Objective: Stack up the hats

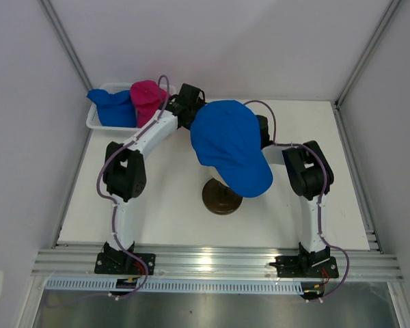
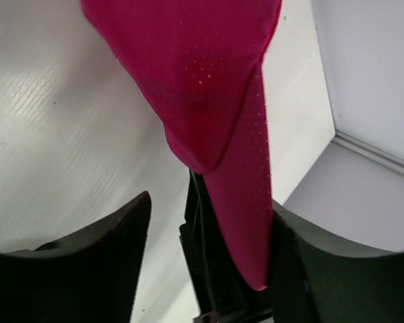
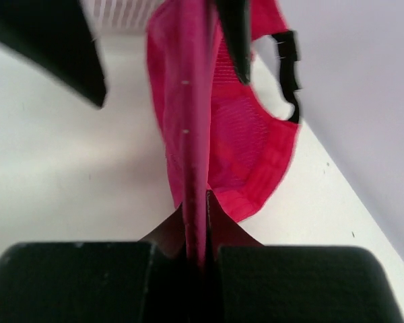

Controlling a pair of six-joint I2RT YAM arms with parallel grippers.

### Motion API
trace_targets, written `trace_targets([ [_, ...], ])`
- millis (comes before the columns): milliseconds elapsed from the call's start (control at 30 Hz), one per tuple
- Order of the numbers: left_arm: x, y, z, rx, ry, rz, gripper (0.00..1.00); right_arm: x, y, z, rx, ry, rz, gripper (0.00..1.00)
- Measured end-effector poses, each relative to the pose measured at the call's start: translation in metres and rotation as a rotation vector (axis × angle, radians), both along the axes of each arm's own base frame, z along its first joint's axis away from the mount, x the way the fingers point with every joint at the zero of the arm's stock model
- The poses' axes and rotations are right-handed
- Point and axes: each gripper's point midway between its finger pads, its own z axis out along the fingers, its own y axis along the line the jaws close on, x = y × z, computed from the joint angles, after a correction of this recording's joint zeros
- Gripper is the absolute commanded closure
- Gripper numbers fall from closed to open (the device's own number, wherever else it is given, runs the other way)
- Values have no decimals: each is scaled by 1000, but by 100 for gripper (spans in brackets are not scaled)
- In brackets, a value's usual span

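A magenta pink hat [image 3: 222, 134] hangs above the table, and my right gripper [image 3: 205, 202] is shut on its folded edge. The same pink hat [image 2: 202, 81] droops between the fingers of my left gripper [image 2: 211, 202], which is open; the cloth lies against its right finger, with a wide gap to the left one. A royal blue hat [image 1: 229, 147] sits on the mannequin head at the centre of the top view and hides my right gripper and the held hat. My left gripper [image 1: 190, 101] is just behind it. Another blue hat [image 1: 113, 106] and another pink hat [image 1: 147, 101] lie in the basket.
The white mesh basket [image 1: 93, 121] stands at the table's back left corner. The mannequin's dark round base [image 1: 222, 197] stands mid-table. White walls enclose the back and both sides. The right arm's elbow [image 1: 307, 171] is right of the mannequin.
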Motion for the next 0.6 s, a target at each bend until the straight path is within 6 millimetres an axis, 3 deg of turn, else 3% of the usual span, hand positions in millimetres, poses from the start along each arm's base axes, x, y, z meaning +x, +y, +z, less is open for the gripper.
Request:
trace_targets([
  [133, -1, 17, 14, -46, -48, -9, 1, 8, 8, 22, 116, 64, -23, 100],
  [267, 14, 58, 35, -65, -117, 25, 0, 13, 6, 29, 213, 154, -64, 100],
  [333, 19, 94, 39, -25, -128, 51, 1, 30, -16, 35, 291, 204, -166, 100],
  [467, 26, 148, 48, 45, -169, 67, 0, 72, -86, 64, 433, 196, -347, 100],
  [533, 26, 156, 59, 80, -202, 43, 0, 85, -115, 76, 481, 181, -408, 100],
  [600, 26, 155, 75, 112, -250, 7, 0, 88, -125, 81, 516, 187, -429, 100],
])
